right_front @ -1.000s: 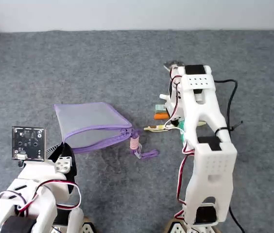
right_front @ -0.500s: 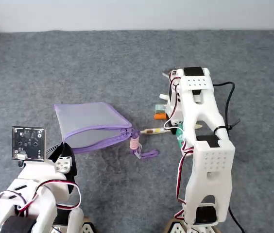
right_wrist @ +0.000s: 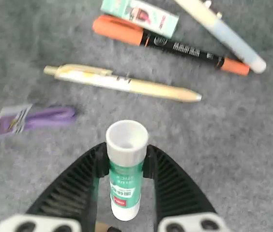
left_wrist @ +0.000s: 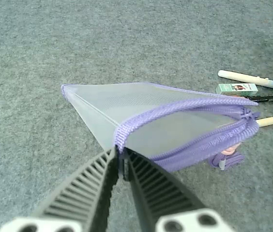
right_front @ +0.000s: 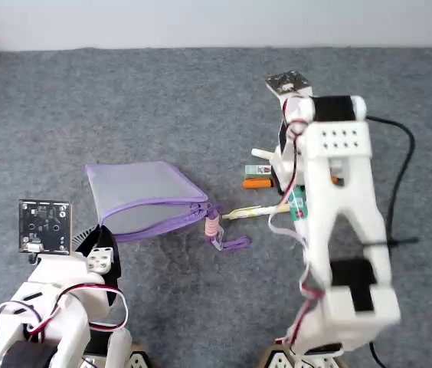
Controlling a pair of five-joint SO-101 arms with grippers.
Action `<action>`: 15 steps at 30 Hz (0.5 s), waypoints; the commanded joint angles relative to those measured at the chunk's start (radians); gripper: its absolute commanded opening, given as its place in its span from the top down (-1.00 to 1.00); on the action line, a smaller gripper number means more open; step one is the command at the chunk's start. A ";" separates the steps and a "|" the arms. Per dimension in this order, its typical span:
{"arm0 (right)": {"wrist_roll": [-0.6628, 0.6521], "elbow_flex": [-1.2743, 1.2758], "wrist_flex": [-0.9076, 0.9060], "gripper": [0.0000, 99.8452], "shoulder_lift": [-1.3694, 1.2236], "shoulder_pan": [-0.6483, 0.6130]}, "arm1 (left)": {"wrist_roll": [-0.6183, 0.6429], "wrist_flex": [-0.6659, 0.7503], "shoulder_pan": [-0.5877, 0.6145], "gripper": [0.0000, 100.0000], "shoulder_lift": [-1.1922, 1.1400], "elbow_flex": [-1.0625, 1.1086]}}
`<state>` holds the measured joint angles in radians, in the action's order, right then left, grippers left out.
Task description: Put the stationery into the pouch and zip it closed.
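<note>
A purple mesh pouch [right_front: 145, 198] lies left of centre with its zipper open. My left gripper [left_wrist: 122, 163] is shut on the pouch's [left_wrist: 165, 121] near corner, where its zipper band begins. My right gripper [right_wrist: 125, 155] is shut on a green and white glue stick [right_wrist: 125, 170], held above the carpet to the right of the pouch. In the high view the glue stick [right_front: 299, 203] shows under the right arm. On the carpet below lie a cream pen [right_wrist: 122, 82], an orange-capped marker [right_wrist: 170, 46], a small green box [right_wrist: 139, 12] and a white pen [right_wrist: 223, 31].
The pouch's zipper pull with a pink charm and purple strap [right_front: 220, 234] trails toward the cream pen [right_front: 250, 212]. Grey carpet runs all around, with open room behind and left of the pouch. The left arm's base sits at the near left edge.
The right arm has risen from the carpet with the glue stick in its gripper. The cream pen has slid slightly toward the pouch. The left arm and pouch have kept still.
</note>
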<state>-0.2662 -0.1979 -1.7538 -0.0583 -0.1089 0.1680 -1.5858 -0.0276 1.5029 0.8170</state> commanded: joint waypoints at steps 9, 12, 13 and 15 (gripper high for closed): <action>0.276 0.265 -0.007 0.98 0.720 -0.193 | 0.008 0.018 -0.005 0.98 -0.017 -0.012; 0.344 0.308 0.090 0.98 0.854 -0.289 | 0.008 0.035 -0.005 0.98 -0.017 -0.008; 0.358 0.333 0.131 0.98 0.892 -0.317 | 0.008 0.043 -0.005 0.98 -0.017 -0.008; 0.404 0.393 0.226 0.98 0.954 -0.360 | 0.008 0.054 -0.005 0.98 -0.017 -0.008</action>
<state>0.0729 0.1504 -1.6433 0.7933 -0.4081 0.1680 -1.5673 -0.0276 1.5029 0.8170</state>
